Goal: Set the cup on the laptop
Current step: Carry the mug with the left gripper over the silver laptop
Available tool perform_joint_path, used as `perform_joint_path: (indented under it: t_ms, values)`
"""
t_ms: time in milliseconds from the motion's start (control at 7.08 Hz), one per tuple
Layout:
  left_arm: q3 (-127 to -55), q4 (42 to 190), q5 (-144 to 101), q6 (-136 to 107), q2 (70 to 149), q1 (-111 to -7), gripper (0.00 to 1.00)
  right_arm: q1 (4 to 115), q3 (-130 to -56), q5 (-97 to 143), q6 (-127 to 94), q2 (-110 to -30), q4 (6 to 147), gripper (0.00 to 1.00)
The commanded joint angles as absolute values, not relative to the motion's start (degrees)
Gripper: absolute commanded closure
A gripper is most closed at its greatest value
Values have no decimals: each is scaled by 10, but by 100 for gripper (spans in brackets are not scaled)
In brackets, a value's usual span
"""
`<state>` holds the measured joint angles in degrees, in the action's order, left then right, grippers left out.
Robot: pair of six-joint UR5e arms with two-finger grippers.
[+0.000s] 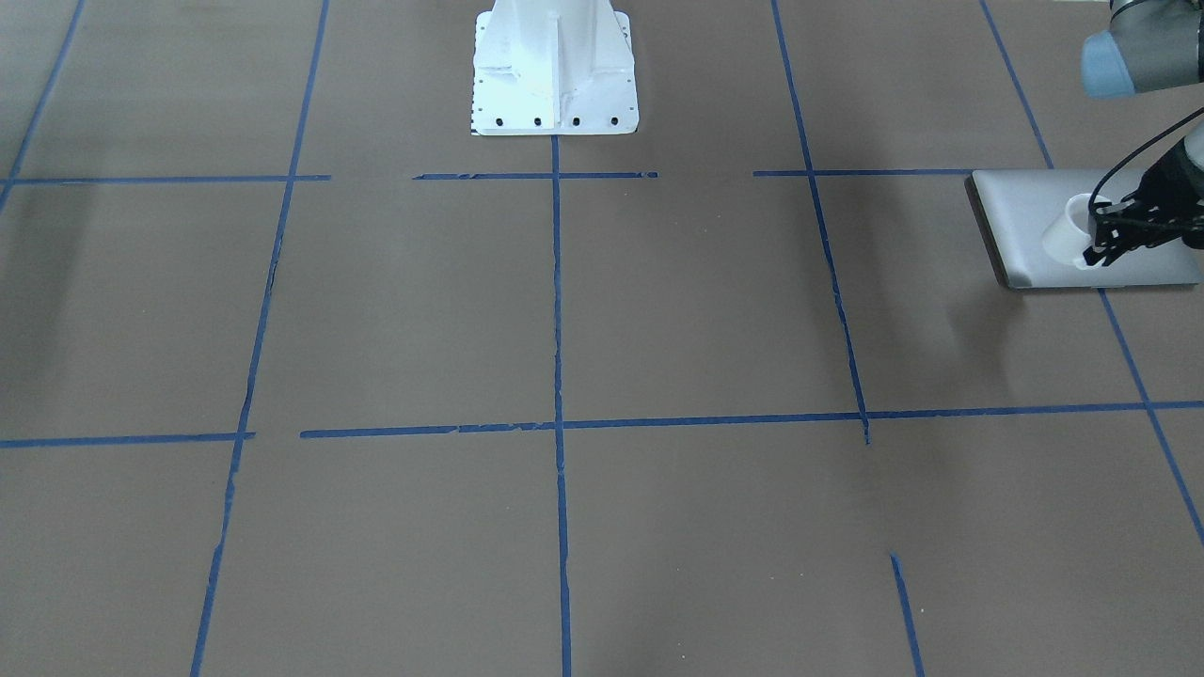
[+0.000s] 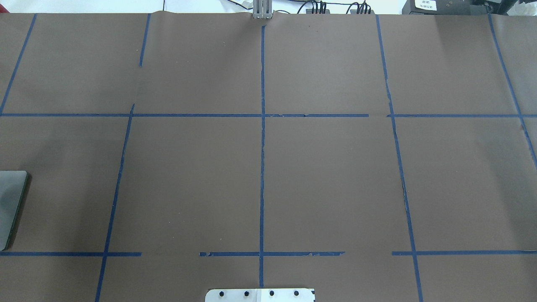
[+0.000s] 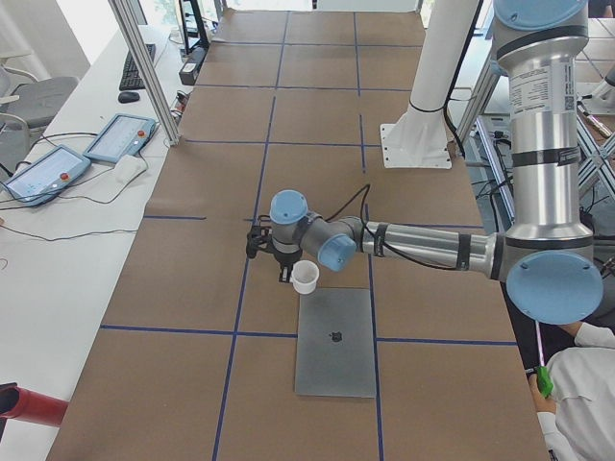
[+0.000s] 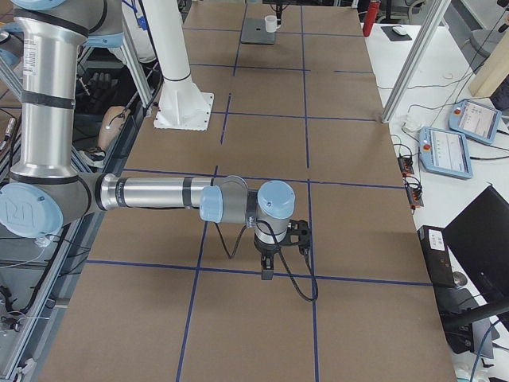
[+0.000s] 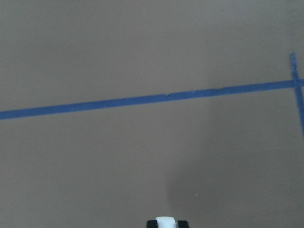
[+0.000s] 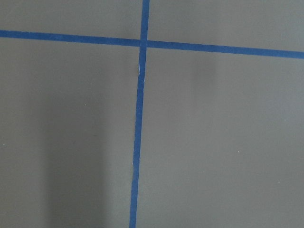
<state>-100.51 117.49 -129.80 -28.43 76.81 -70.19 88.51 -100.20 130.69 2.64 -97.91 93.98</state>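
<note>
The silver-grey laptop [image 1: 1025,221] lies shut at the table's end on my left; its apple logo shows in the exterior left view [image 3: 335,336], and one corner shows in the overhead view [image 2: 10,201]. My left gripper [image 1: 1097,243] is shut on the handle of the small white cup [image 1: 1068,230] and holds it over the laptop's lid, near an edge [image 3: 306,278]. I cannot tell whether the cup touches the lid. The cup's handle shows at the bottom of the left wrist view [image 5: 166,221]. My right gripper [image 4: 267,270] points down over bare table; I cannot tell whether it is open.
The brown table carries a grid of blue tape [image 1: 557,310]. The white robot base [image 1: 555,70] stands at the middle of my side. Teach pendants [image 4: 449,147] and cables lie on the side bench.
</note>
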Motion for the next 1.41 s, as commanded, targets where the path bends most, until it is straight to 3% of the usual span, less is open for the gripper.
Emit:
perform_joint_path:
  t_ms: [0, 1272]
  values:
    - [-992, 1185, -1296, -296, 723, -715, 100, 885, -1002, 1307, 26, -979, 940, 0]
    - [-924, 1286, -1302, -299, 711, -711, 100, 885, -1002, 1307, 26, -979, 940, 0]
